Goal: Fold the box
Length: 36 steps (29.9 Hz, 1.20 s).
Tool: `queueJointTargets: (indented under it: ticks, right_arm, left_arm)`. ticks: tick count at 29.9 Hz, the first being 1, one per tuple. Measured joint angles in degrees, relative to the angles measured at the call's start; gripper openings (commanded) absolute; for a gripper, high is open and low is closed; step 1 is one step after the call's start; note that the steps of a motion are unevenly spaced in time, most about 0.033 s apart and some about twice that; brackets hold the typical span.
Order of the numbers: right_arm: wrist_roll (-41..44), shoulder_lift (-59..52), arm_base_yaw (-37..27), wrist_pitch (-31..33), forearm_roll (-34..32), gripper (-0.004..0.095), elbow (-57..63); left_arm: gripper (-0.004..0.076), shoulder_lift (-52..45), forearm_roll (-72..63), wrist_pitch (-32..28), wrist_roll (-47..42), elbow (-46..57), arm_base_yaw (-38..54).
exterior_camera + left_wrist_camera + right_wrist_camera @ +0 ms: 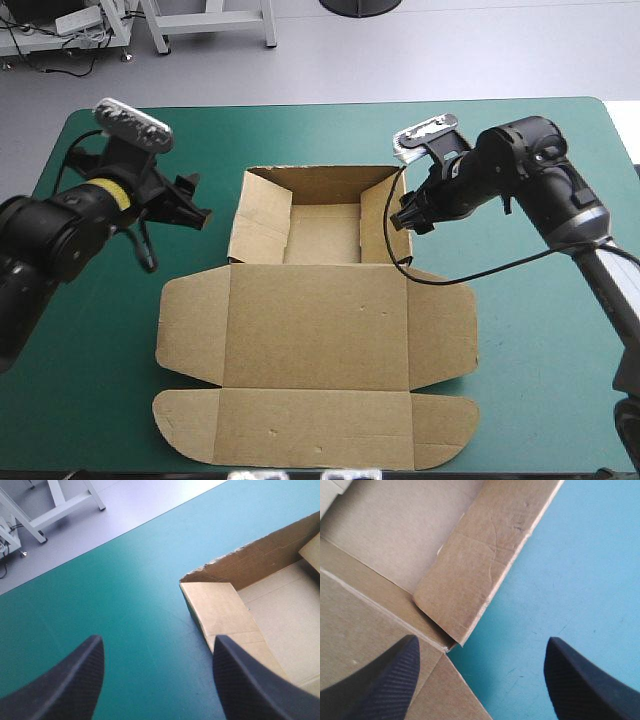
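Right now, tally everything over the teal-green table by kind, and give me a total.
Brown box: 1
Grippers, both open: 2 (left gripper, right gripper)
Total: 3

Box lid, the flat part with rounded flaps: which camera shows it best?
The high view: the whole lid lies flat, all its flaps visible. The right wrist view catches only a corner beside the right wall; the left wrist view shows mainly the tray's left wall.

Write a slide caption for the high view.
Half-folded brown box on the teal-green table, walls raised, lid flat, open left gripper and open right gripper at either side.
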Motion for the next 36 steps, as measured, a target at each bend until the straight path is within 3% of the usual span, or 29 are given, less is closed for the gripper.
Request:
queueJointTargets:
  ticks: [5,16,25,27,29,33,36]
  right_arm:
    - [0.0,-0.5,0.0,-2.8,1.1,0.0651,-0.2]
    - [1.3,10.0,0.0,-6.8,-0.1,0.0646,-0.2]
    - [4.4,18.3,0.0,-8.3,-2.0,0.0622,-0.3]
    - [4.5,20.4,0.0,-8.5,-1.2,0.0566,-0.9]
    - [4.5,22.4,0.0,-8.5,0.0,0.0414,-2.2]
    - [4.1,24.6,0.0,-8.5,1.0,-0.0017,-5.9]
    - [3.4,25.2,0.0,-8.5,0.8,-0.0025,-8.4]
  left_arm:
    - [0.0459,-10.7,3.3,0.5,-1.7,9.1,0.0]
    - [0.0459,-33.8,13.3,4.3,-17.0,32.1,0.0]
    - [0.0458,-39.6,13.4,7.0,-19.7,35.7,0.0]
    - [0.0458,-39.6,13.4,7.0,-19.7,35.7,0.0]
    - [0.0452,-39.6,13.4,7.1,-19.7,35.7,0.0]
    - [0.0412,-39.6,13.4,8.1,-19.8,35.7,0.0]
    - [0.0392,-39.6,13.4,9.6,-19.8,35.7,0.0]
